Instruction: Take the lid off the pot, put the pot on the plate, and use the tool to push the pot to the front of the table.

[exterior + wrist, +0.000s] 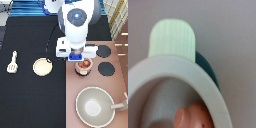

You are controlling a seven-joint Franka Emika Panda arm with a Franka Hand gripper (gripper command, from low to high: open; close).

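The pot (84, 66) stands uncovered on the brownish stove top, and its reddish-brown inside shows. My gripper (81, 58) hangs right over the pot's top edge, just above it. Close up in the wrist view, a pale round rim (203, 85) with a flat side tab (173, 40) sits over a dark burner (208, 65). The lid is hidden under my arm. On the black table (30, 100) lie the cream plate (42, 66) and, further to the exterior view's left, the white spatula tool (12, 61).
A large grey-green pan (95, 106) with a long handle sits on the stove toward the exterior view's bottom. Two black burners (104, 51) (106, 69) lie to the right of the pot. The robot's base and a cable stand at the top.
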